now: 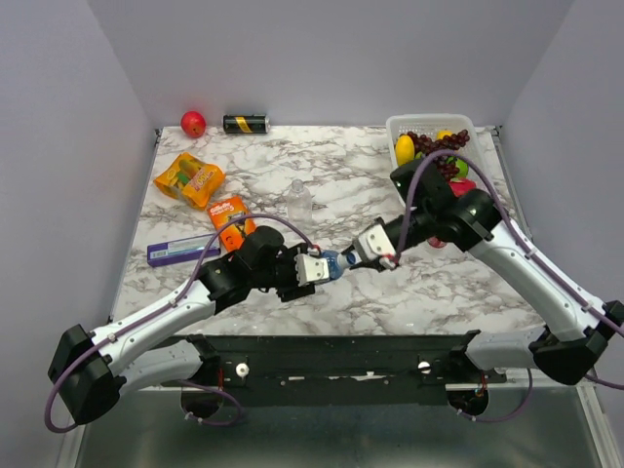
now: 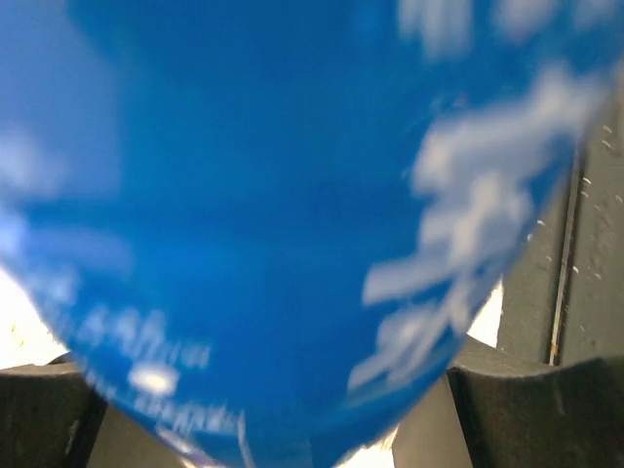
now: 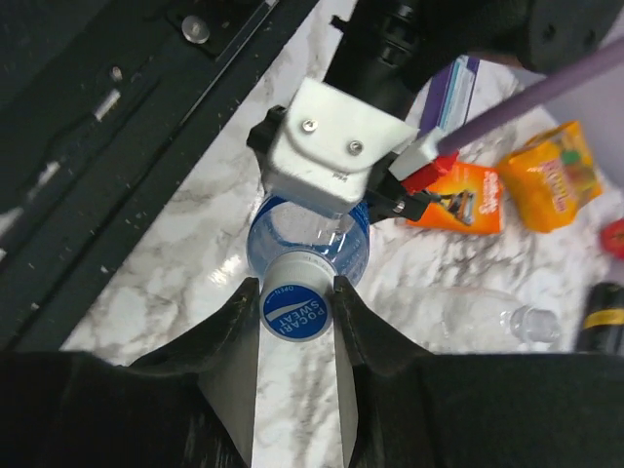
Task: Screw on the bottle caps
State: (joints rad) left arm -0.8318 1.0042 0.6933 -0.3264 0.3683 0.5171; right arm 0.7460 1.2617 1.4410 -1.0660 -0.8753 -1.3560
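Over the marble worktop (image 1: 419, 292), the left jaws hold the blue-labelled Pocari Sweat bottle (image 3: 310, 234) on its side while the right jaws appear clamped on the blue-topped white cap (image 3: 295, 312) at its mouth, the screwing-on step likely needing repeated tightening twists.

Top view is evenly lit from overhead with soft light. The marble surface (image 1: 419, 292) is bright, with just faint fuzzy shadows under the arms. Left wrist view is a mess (the blue-labelled bottle (image 2: 292, 195) fills the lens, white lettering smeared, totally out of focus). Right wrist view is sharp on the blue-topped white cap (image 3: 295, 312), with a white glare patch on the marble beside it, and the right claw (image 3: 295, 291) is dark and underlit up front.
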